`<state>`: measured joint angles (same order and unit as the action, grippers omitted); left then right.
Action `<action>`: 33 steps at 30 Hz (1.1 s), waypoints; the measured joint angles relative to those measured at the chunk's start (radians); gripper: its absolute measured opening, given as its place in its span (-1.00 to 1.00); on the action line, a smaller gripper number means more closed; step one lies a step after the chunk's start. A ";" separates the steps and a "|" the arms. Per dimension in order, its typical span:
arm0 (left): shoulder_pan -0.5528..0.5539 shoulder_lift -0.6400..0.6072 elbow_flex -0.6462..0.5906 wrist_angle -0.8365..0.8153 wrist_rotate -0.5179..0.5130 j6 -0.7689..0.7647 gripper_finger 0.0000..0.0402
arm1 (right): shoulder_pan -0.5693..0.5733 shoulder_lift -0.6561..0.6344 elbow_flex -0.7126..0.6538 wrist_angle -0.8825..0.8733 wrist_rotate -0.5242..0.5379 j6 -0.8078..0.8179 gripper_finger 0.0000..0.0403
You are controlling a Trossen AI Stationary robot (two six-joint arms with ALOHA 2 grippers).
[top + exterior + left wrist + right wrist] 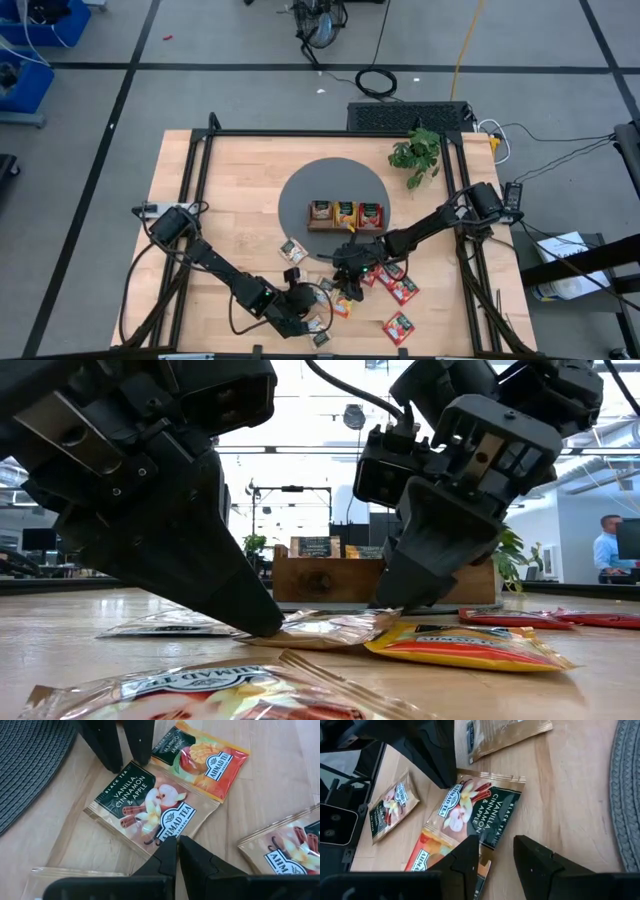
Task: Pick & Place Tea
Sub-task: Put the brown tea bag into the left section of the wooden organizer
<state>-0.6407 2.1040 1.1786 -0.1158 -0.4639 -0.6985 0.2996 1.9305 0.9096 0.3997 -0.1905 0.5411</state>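
Wooden tabletop (240, 190) carries a dark round mat (300, 195) with a brown tray (345, 215), and loose tea packets lie on the front half. Left gripper (176, 851) has its fingers pressed together, tips resting on the near edge of the vanilla, cinnamon and apple packet (150, 810) (lying flat, partly overlapping an orange mango packet (210, 760)). Right gripper (496, 851) stands at the opposite edge of the same packet, fingers apart and holding nothing. Red packets (398, 288) lie near the right arm.
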 joint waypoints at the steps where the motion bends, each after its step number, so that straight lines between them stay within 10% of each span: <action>1: 0.002 0.000 0.000 0.001 0.001 0.002 -0.87 | 0.000 0.000 0.000 0.000 -0.010 0.000 -0.44; 33: -0.020 -0.074 -0.007 -0.058 -0.022 0.028 -0.87 | 0.021 0.054 -0.002 0.139 -0.053 -0.153 -0.99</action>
<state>-0.6602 2.0301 1.1717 -0.1734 -0.4858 -0.6709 0.3210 1.9845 0.9074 0.5386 -0.2433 0.3880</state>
